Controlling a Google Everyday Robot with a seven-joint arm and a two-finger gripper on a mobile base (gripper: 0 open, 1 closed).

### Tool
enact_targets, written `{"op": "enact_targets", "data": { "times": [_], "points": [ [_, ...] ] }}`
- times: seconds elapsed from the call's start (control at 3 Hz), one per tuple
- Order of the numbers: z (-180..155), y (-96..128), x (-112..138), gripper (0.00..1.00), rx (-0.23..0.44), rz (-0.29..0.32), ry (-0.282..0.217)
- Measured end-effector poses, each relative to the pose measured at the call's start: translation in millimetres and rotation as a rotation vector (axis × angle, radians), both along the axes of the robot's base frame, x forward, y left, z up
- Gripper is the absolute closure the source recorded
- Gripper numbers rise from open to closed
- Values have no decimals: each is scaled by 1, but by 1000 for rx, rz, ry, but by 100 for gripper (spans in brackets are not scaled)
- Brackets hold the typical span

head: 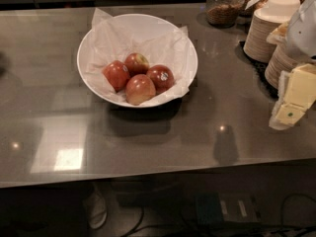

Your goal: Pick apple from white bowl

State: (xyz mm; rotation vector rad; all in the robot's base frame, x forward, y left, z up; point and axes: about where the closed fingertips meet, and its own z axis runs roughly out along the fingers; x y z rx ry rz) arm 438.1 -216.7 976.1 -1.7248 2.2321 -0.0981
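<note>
The white bowl [143, 17], wide and lined with crumpled white paper, stands on the grey counter at centre left. It holds several apples. The darkest red apple [160, 77], with a small white oval sticker, lies at the right of the pile. A paler orange-pink apple [139, 89] lies in front, one with a yellow-green patch [137, 62] behind, and another red one [116, 74] at the left. My gripper [295, 100], pale yellow, hangs at the right edge of the view, well to the right of the bowl and away from the apples.
Stacks of tan paper bowls [269, 31] stand at the back right on a dark mat, just behind the gripper. A glass jar [224, 6] of grain stands at the back. The counter's front edge [148, 177] runs across below the bowl.
</note>
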Motion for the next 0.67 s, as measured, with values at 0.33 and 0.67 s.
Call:
{"op": "enact_targets", "data": {
  "times": [0.33,0.67],
  "points": [
    [0,0,0,0,0,0,0],
    [2,4,4,0,3,13,-14]
  ]
}}
